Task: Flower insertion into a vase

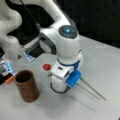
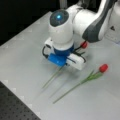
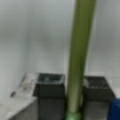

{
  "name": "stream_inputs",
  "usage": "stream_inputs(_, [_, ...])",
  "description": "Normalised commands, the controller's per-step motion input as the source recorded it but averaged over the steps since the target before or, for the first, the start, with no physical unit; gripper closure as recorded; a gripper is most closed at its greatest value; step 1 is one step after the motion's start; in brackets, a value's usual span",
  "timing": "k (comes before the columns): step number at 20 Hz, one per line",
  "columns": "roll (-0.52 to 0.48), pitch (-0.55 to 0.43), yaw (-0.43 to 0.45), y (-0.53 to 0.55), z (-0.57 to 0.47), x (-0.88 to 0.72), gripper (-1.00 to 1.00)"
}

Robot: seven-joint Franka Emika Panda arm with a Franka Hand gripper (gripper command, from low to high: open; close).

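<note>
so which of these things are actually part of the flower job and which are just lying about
Part of the job:
- vase, upright and empty
- flower stem between the gripper fingers
- second flower, lying on the table

Lying about:
- orange item beside the vase
- blue-striped object behind it

My white robot arm (image 1: 62,42) bends down from the upper left of a front view, and from the upper right in a front view (image 2: 82,20). A round cap with a blue light (image 1: 67,30) sits on top of my last joint. My wrist points straight down, low over the table. Below it is my white and blue gripper (image 3: 75,92), at the bottom of the wrist view. My two dark square fingers (image 3: 50,86) stand a little apart, pressing a thin green stem (image 3: 78,55) between them.
</note>
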Motion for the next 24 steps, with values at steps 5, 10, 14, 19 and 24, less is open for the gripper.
stream_inputs(5, [0.122,-0.182,-0.182,-0.21,0.23,-0.47,1.0])
stream_inputs(10, [0.11,-0.142,-0.115,-0.22,0.46,-0.47,1.0])
stream_inputs(14, [0.063,-0.078,0.011,-0.24,0.68,-0.46,1.0])
stream_inputs(19, [-0.035,-0.001,0.13,-0.27,0.56,-0.34,1.0])
stream_inputs(24, [-0.149,0.101,0.216,-0.37,0.19,-0.27,1.0])
